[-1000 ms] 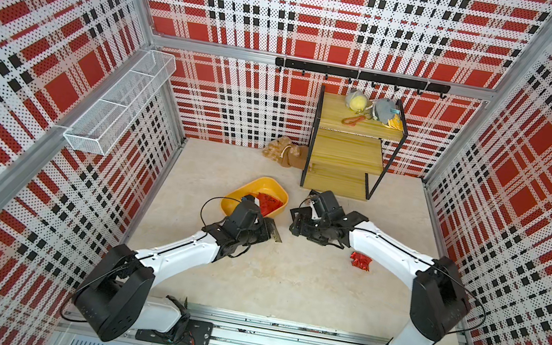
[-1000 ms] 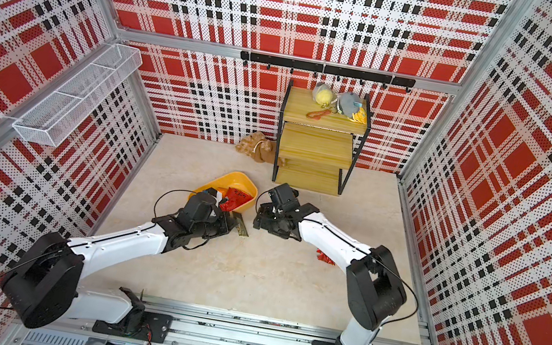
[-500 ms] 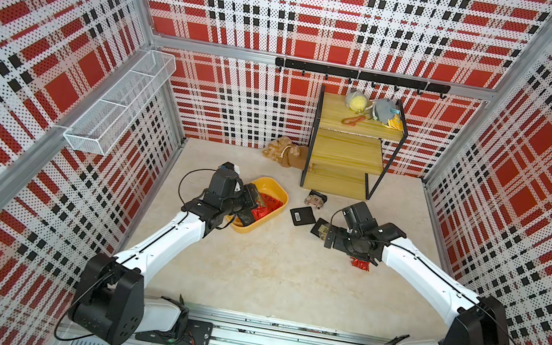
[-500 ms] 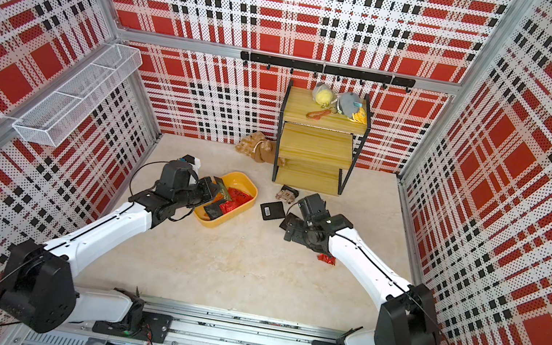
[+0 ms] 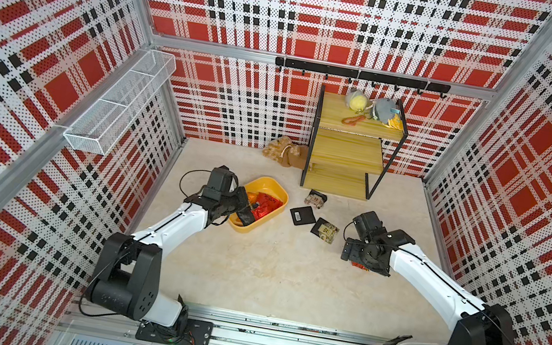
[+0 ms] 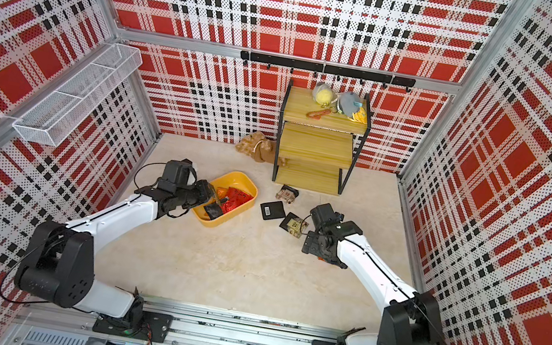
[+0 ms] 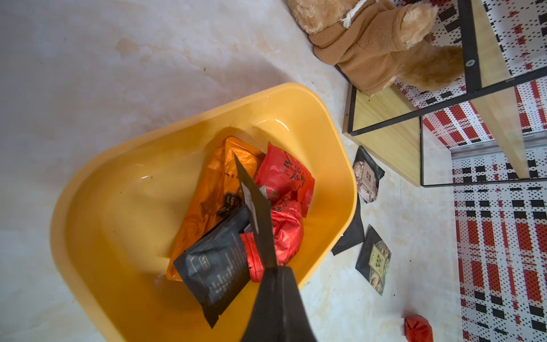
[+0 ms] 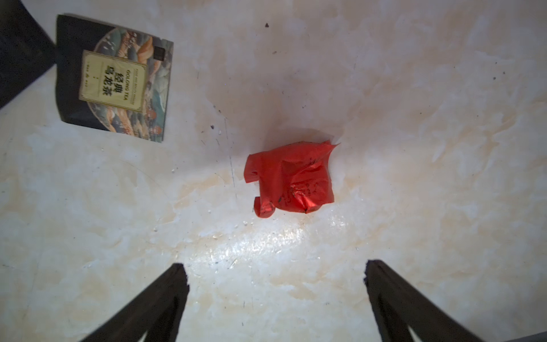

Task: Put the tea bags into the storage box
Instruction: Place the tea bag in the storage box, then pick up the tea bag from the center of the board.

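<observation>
Right tool (image 8: 275,265) swung over red sachet (image 8: 291,177), seemingly hidden from above

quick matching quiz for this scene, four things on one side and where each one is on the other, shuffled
1 orange sachet
2 crumpled red sachet
3 barcode sachet
4 plush toy

a beside the wooden shelf, at its foot
b inside the storage box
c on the table, before the open right gripper
d on the table, between box and oolong sachet

Pairs: 1-b, 2-c, 3-d, 4-a
</observation>
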Available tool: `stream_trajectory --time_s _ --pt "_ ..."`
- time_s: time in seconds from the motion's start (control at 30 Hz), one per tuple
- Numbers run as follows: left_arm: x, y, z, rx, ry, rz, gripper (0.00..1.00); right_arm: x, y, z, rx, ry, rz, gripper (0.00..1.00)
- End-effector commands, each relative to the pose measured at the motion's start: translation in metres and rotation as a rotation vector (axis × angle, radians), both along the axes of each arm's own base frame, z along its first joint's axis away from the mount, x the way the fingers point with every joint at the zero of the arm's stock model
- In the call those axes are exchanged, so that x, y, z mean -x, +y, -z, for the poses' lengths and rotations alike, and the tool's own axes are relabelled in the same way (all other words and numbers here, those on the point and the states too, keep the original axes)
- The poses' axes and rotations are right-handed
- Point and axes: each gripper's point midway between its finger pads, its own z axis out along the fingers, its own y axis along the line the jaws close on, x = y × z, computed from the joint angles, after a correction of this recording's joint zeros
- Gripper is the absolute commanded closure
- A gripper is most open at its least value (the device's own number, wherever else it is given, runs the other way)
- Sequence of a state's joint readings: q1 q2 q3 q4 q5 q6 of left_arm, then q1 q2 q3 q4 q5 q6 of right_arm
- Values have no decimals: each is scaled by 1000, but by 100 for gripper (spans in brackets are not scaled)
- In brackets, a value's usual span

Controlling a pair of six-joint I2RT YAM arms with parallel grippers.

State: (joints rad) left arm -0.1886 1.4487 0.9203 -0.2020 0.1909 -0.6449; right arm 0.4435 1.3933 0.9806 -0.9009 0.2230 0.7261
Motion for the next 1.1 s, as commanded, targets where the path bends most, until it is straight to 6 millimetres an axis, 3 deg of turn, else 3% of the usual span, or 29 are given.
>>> stream_trajectory --time_s 0.0,0.07,0.27,0.5,0.83,1.07 --pt "2 6 8 -22 7 -3 69 -1 -9 12 16 21 5 0" --pt "3 8 6 -22 1 -8 57 -5 -10 16 6 18 4 0" --pt "6 13 -11 -7 -39 -25 45 -14 0 27 -54 12 -20 0" --pt "14 17 -17 18 -53 -32 44 -22 2 41 -68 27 -27 2" --pt "23 20 -13 23 -36 -38 44 -21 -1 59 -38 66 -43 17" --pt "29 24 -13 22 -32 -46 44 -21 -8 63 6 78 -27 17"
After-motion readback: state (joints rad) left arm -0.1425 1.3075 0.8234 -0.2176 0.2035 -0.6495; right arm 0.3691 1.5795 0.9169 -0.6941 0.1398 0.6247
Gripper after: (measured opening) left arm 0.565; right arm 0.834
